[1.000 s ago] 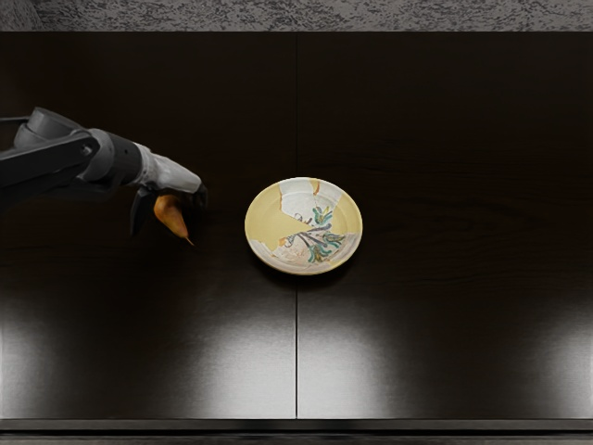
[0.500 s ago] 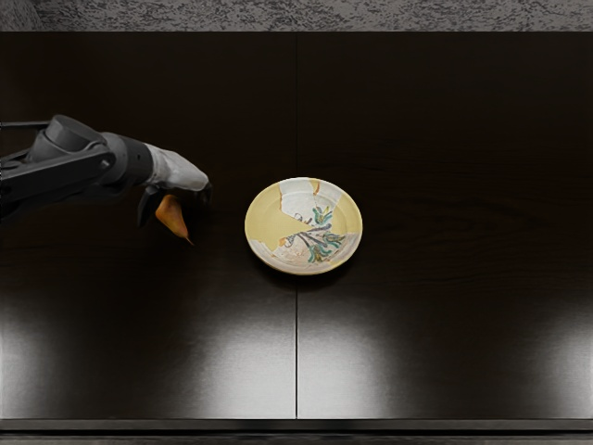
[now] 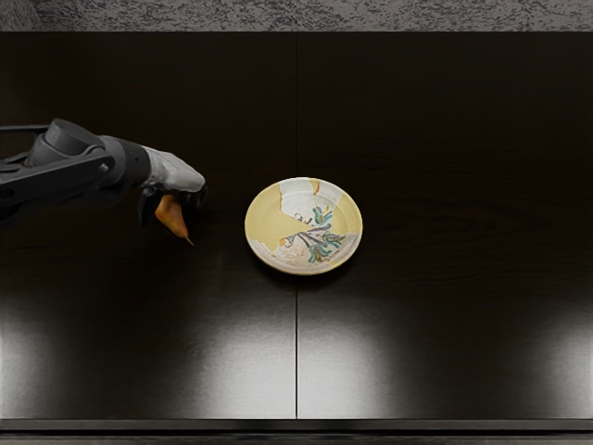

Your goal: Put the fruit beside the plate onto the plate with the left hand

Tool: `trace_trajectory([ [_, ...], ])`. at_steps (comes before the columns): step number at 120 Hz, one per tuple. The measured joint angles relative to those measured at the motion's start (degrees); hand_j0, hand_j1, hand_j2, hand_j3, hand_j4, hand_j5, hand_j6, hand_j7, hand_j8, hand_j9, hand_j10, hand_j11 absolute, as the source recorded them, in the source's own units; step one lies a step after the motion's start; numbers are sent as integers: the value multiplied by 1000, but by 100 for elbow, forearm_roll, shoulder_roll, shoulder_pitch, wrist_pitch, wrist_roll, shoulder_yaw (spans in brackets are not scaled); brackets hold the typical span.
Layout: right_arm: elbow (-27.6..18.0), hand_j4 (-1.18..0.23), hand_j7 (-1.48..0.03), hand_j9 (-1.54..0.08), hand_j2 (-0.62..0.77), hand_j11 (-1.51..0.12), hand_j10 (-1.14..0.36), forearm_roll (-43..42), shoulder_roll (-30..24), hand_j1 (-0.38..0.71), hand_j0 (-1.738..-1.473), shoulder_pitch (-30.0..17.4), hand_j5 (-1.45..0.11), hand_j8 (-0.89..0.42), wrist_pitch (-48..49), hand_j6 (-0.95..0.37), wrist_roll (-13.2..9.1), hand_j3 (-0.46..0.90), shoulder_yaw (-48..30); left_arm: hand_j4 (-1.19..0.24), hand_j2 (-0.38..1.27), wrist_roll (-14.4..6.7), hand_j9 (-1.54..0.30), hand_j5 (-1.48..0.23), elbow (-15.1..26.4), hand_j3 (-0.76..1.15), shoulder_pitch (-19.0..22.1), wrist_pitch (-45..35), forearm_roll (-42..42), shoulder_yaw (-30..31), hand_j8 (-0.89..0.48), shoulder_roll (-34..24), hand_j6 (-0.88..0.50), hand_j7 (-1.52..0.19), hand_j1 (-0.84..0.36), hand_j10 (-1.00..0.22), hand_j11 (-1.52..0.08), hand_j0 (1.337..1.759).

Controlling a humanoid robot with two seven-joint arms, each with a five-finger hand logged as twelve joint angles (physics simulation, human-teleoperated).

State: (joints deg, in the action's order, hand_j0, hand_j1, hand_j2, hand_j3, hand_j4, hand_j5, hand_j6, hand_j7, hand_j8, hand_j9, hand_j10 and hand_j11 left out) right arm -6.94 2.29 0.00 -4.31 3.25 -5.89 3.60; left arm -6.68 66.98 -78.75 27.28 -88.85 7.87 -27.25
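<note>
1. Left hand point(image 3: 172, 184) sits right over the pear point(image 3: 172, 217), fingers point(image 3: 198, 194) curled round its fat end. Looks like a grip to me.
2. Pear's on the bench point(image 3: 417, 352), left of the plate point(image 3: 264, 218) and apart from it, stem end slanting toward the plate.
3. So the carry goes right.

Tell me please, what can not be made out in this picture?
Head view: the left hand covers the top of the fruit; whether it holds it is hidden.
Head view: the picture's left edge cuts off the left arm.
The right hand is outside the view.
</note>
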Motion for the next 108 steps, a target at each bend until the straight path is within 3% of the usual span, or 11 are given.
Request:
trace_trajectory([
  [108,0,-24,-31,-31,-5,-31,-24,0,0,-320,-1658,0,-31,-24,0,-24,0,0,0,-435,88,9,-558,-553,-160,0,97,-56,23,47,-441,71,-435,-553,-164,-432,-558,1658],
])
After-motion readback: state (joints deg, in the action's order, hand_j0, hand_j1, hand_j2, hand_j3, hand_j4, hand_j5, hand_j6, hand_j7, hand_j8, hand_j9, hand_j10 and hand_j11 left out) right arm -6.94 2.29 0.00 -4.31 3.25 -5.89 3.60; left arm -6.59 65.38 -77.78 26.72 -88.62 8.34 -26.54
